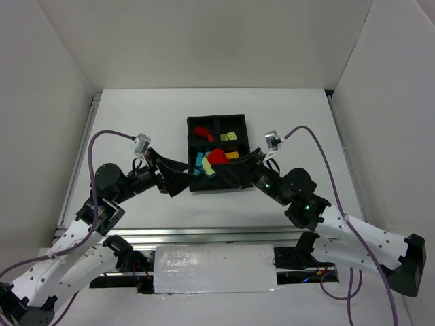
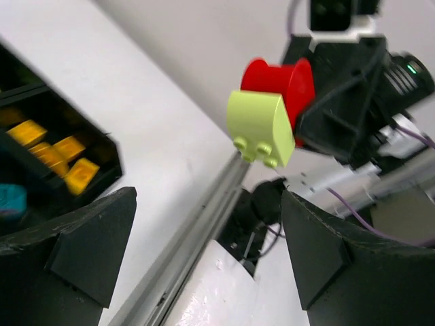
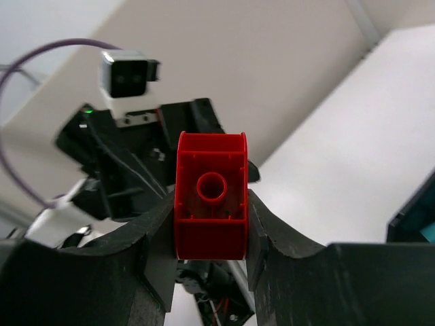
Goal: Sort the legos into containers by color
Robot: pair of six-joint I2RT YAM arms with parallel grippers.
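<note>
In the top view, a red brick (image 1: 217, 157) is held above the middle of the tray (image 1: 204, 118) by the right gripper (image 1: 225, 166), with the left gripper (image 1: 190, 178) just beside it over the tray's near left corner. In the left wrist view, the left jaws are spread wide with nothing between them, and a lime brick (image 2: 259, 129) is seen stuck against the red one (how they join cannot be made out). In the right wrist view, the red brick is clamped by its flat side walls between the fingers (image 3: 160, 238). Both pieces are judged light, rigid and smooth; the lime one would best be taken by its flat sides, since its curved face may slip.
</note>
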